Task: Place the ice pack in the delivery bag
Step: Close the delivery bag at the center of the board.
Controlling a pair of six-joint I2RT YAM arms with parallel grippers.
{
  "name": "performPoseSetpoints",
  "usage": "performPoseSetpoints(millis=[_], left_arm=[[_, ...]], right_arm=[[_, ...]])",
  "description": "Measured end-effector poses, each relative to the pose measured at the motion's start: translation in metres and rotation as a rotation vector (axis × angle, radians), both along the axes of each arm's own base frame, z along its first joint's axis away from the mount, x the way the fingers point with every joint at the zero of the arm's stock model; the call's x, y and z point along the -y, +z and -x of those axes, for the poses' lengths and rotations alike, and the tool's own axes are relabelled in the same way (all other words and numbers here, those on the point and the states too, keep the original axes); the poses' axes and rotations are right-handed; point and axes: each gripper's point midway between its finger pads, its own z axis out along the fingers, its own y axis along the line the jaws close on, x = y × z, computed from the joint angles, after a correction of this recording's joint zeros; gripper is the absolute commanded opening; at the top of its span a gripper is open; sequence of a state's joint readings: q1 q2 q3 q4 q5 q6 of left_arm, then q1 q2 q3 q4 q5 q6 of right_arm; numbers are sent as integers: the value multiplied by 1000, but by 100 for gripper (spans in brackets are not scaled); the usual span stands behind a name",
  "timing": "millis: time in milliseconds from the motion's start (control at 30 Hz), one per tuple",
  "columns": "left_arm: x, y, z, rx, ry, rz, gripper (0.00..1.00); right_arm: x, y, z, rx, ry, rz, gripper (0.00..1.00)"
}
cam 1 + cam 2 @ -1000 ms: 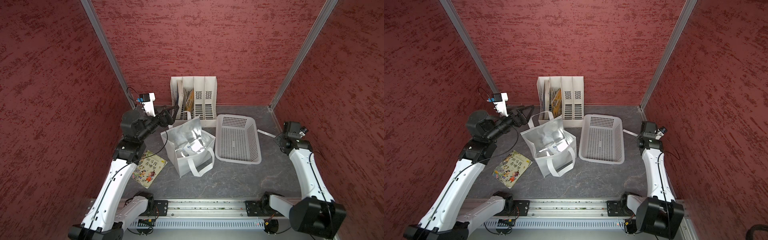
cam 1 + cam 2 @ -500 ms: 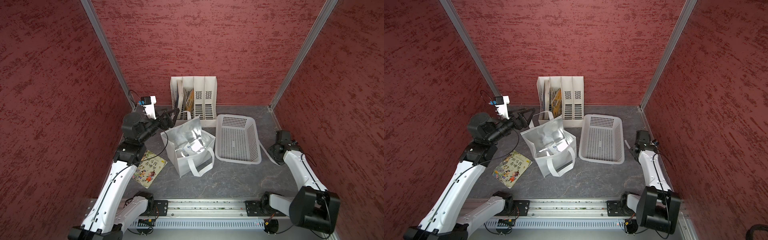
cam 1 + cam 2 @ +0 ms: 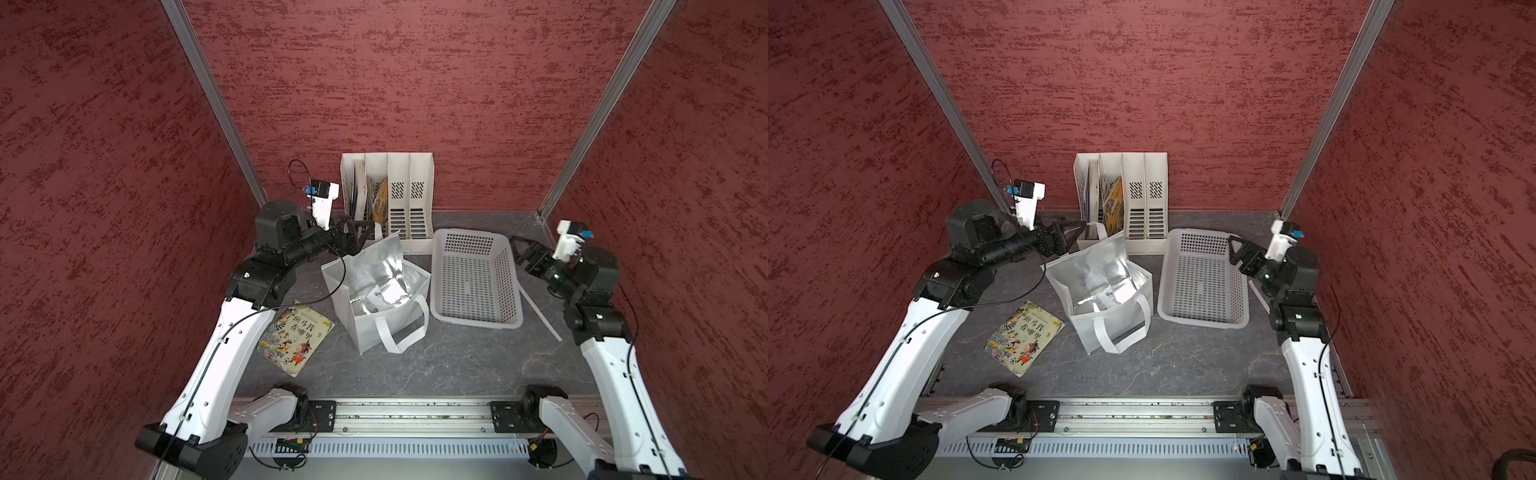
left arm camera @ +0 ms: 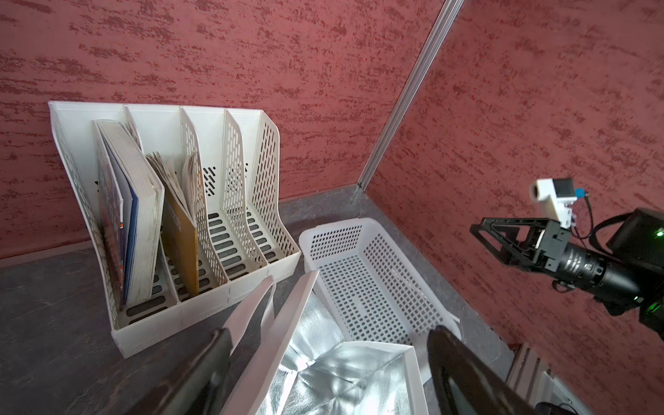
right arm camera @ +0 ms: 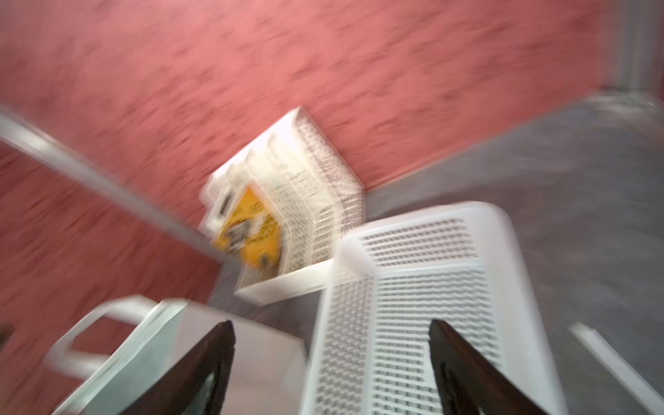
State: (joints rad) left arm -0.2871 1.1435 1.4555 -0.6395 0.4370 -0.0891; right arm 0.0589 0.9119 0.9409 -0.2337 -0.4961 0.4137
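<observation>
Red walls [image 3: 374, 83] are enclosing the grey surface [image 3: 457, 365]. The ice pack [image 3: 377, 296] is lying inside the delivery bag [image 3: 365, 328]. The left pincer [image 4: 330, 332] is gaping near its flap [image 4: 287, 323]; the right pincer [image 5: 330, 325] is hovering spread, empty, near the basket [image 3: 476, 325].

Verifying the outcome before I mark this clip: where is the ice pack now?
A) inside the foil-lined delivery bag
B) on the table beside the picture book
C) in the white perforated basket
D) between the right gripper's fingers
A: in both top views the ice pack lies on the silver lining inside the open delivery bag, while the perforated basket holds nothing.
</observation>
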Motion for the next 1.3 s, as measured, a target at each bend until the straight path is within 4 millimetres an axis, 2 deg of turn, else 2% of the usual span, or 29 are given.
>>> performPoseSetpoints(millis=[67, 100, 133, 200, 267, 333, 400, 500, 567, 633, 733, 867, 967, 1200, 1233, 1300], left_arm=[[-3, -20, 1, -59, -15, -92, 85], [-5, -33, 2, -99, -22, -135, 84], [-9, -46, 3, -140, -27, -173, 83], [-20, -69, 4, -221, -24, -221, 82], [-32, -82, 4, -285, -13, -233, 78], [-38, -88, 6, -318, -12, -228, 77], [-33, -89, 10, -338, -44, -229, 76], [-14, -89, 11, -346, -113, -257, 76], [-2, -97, 8, -354, -147, -306, 75], [2, -106, 5, -364, -153, -363, 69], [-1, -118, -4, -366, -123, -458, 64], [-9, -118, -20, -330, -71, -555, 62], [-9, -115, -27, -298, -64, -590, 53], [-1, -123, -37, -289, -104, -626, 22], [-1, -127, -38, -296, -111, -631, 18], [1, -133, -39, -311, -125, -639, 9]], right_arm=[[-68, 1, 23, 103, 310, 106, 99], [-92, -3, 38, 143, 436, 148, 98], [-110, -9, 52, 181, 547, 186, 98], [-127, -19, 68, 235, 679, 242, 98], [-132, -30, 75, 259, 754, 286, 98], [-136, -43, 79, 264, 809, 319, 99], [-138, -56, 81, 254, 853, 350, 98], [-143, -76, 80, 223, 896, 385, 98], [-146, -86, 78, 209, 913, 405, 98], [-147, -91, 75, 205, 913, 417, 96], [-149, -94, 71, 208, 911, 428, 93], [-156, -98, 63, 213, 918, 437, 91], [-164, -99, 57, 218, 931, 437, 89], [-184, -95, 52, 254, 980, 424, 69], [-186, -95, 52, 260, 986, 421, 64], [-189, -94, 52, 266, 999, 415, 46]])
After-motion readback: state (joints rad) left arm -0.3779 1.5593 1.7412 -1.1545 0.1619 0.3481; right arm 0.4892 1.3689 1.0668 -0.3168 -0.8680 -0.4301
